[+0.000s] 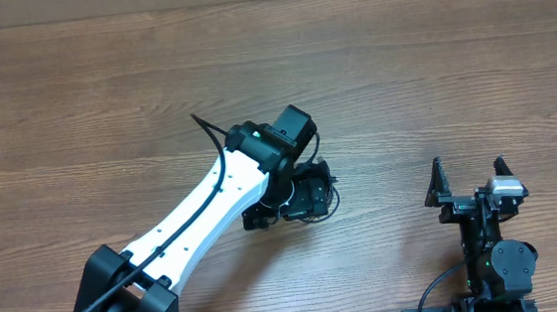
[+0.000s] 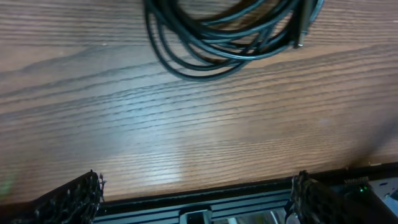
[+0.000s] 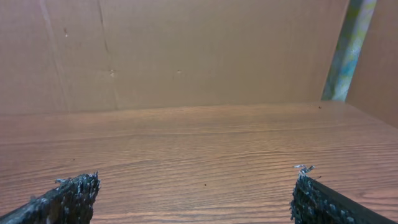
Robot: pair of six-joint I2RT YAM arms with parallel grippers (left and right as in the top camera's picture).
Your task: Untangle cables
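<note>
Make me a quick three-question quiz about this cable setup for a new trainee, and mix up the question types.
1. True or false: the right gripper is shut on the cables.
2. How do the cables lie? A, coiled in a bundle on the table; B, stretched out in one straight line; C, hanging in the air.
3. Which gripper is nearer the cables, and are its jaws open or shut?
Key: 1, false: it is open and empty, away from them. 2, A. 3, the left gripper, open.
</note>
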